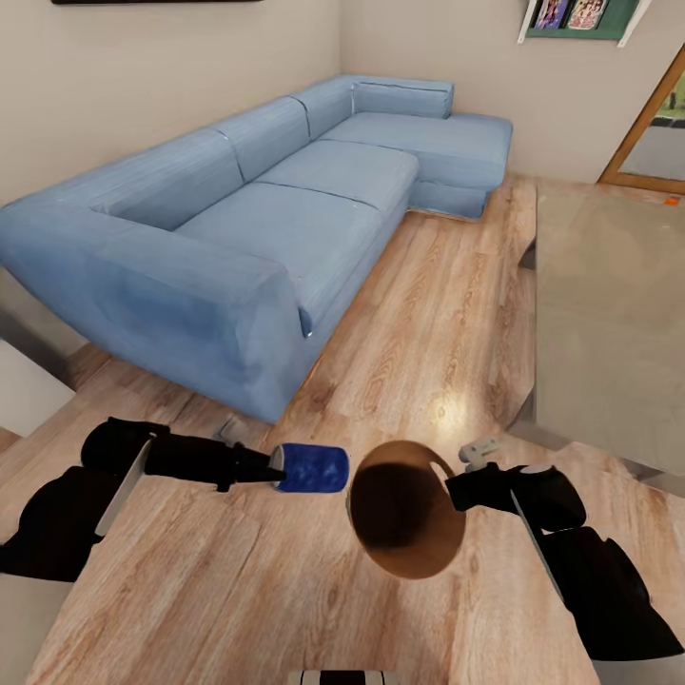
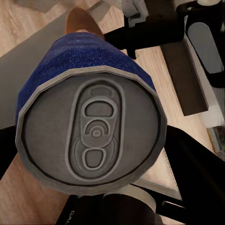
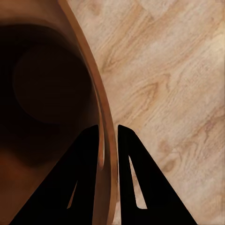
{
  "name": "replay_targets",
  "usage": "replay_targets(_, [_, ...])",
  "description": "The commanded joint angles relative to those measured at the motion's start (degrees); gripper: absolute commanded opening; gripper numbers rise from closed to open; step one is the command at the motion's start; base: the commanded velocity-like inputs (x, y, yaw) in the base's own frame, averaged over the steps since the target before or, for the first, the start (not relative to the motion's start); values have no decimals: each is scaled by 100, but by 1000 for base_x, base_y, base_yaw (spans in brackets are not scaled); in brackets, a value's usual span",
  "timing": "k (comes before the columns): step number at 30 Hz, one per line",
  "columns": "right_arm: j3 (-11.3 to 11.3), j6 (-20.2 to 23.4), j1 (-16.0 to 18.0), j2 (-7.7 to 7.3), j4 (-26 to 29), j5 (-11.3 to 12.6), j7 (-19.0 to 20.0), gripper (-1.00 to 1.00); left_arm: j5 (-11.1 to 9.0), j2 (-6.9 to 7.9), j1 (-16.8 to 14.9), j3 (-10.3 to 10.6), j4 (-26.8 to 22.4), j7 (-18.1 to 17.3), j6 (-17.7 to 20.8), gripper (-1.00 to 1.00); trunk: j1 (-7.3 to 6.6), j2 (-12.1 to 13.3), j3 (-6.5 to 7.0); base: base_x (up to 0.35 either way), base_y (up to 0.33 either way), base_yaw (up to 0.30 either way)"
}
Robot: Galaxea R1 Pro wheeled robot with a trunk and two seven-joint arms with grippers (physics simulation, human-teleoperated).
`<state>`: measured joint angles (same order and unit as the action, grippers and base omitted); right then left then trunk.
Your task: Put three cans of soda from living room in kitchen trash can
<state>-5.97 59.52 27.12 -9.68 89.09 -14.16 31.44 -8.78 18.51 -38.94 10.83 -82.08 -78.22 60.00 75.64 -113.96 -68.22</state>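
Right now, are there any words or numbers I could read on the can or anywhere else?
No readable text anywhere except the letters "GAL" on a black part of my arm.
Blue can: plain blue side, no brand; its silvery top shows only the pull-tab shape.
Pictures on the wall shelf: too small and blurred to read.
Bin: no label.

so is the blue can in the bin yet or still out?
Out. The blue soda can lies sideways in the left gripper, beside the bin's rim. The right gripper pinches that rim; the bin's interior looks empty.
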Motion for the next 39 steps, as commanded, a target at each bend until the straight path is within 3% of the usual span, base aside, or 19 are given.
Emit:
replay_targets(1, [-22, 48, 4, 35, -1, 211, 28, -100, 11, -65, 0, 2, -18, 1, 0, -100, 0, 0, 0, 0, 0, 0])
replay_targets(2, [-52, 48, 10, 101, -6, 191, 25, -100, 10, -206, 0, 10, -44, 0, 0, -100, 0, 0, 0, 0, 0, 0])
replay_targets(7, [-95, 48, 23, 270, -12, -66, 27, -100, 35, -589, 1, 48, -89, 9, 0, -100, 0, 0, 0, 0, 0, 0])
replay_targets(11, [-118, 48, 30, 605, -14, -490, 29, -100, 110, -1006, 1, 71, -110, 69, 0, -100, 0, 0, 0, 0, 0, 0])
replay_targets(14, [-121, 48, 36, 731, -14, -621, 29, -100, 164, -1128, 1, 70, -115, 191, 0, -100, 0, 0, 0, 0, 0, 0])
replay_targets(15, [-122, 48, 38, 804, -11, -681, 29, -100, 251, -1207, 6, 74, -121, 412, 0, -100, 0, 0, 0, 0, 0, 0])
replay_targets(18, [-123, 48, 38, 833, -9, -707, 29, -100, 363, -1239, 16, 84, -121, 569, 0, -100, 0, 0, 0, 0, 0, 0])
replay_targets(23, [-122, 48, 39, 855, -6, -845, 29, -100, 926, -1252, 41, 308, -127, 672, 0, -100, 0, 0, 0, 0, 0, 0])
replay_targets(25, [-118, 48, 39, 856, -10, -869, 29, -100, 1010, -1251, 47, 339, -130, 680, 0, -100, 0, 0, 0, 0, 0, 0])
replay_targets(31, [-117, 48, 46, 862, -11, -892, 29, -100, 1097, -1252, 54, 428, -144, 690, 0, -100, 0, 0, 0, 0, 0, 0])
replay_targets(36, [-119, 48, 47, 874, -14, -896, 29, -100, 1127, -1267, 61, 753, -150, 727, 0, -100, 0, 0, 0, 0, 0, 0])
replay_targets(39, [-122, 48, 48, 936, -14, -936, 29, -100, 1137, -1300, 67, 828, -150, 780, 0, -100, 0, 0, 0, 0, 0, 0])
